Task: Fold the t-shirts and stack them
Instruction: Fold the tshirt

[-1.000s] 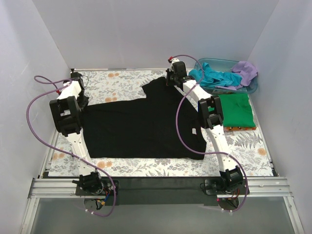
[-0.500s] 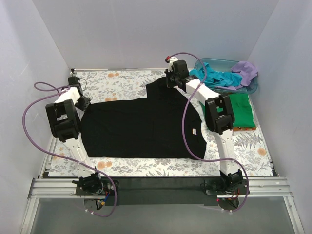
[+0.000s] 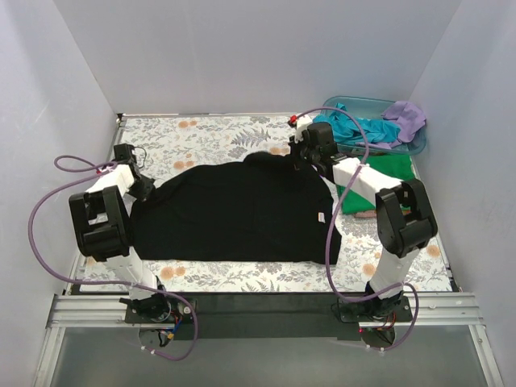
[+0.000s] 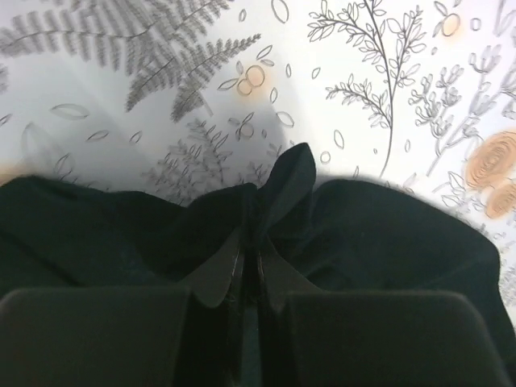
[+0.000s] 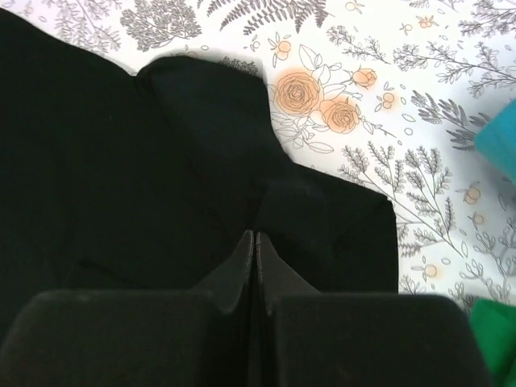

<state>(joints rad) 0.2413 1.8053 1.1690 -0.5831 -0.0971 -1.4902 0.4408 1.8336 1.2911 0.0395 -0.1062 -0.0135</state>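
On the flowered tabletop (image 3: 210, 133), top view: black t-shirt (image 3: 234, 214) spread flat in the middle. Left hand (image 3: 145, 187) sits at its left edge, right hand (image 3: 310, 157) at its far right corner. Green t-shirt (image 3: 391, 171) lies folded just right of the black one. Teal t-shirt (image 3: 367, 129) and lilac t-shirt (image 3: 407, 117) are heaped in a blue tub (image 3: 355, 103) in the far right corner.

Left wrist view: hand pressed together, a peak of black cloth pinched between the tips; the rest is bunched on the print.

Right wrist view: hand closed tight, clamped on black cloth, a sleeve lying ahead of it. Slivers of teal and green show at the right edge.
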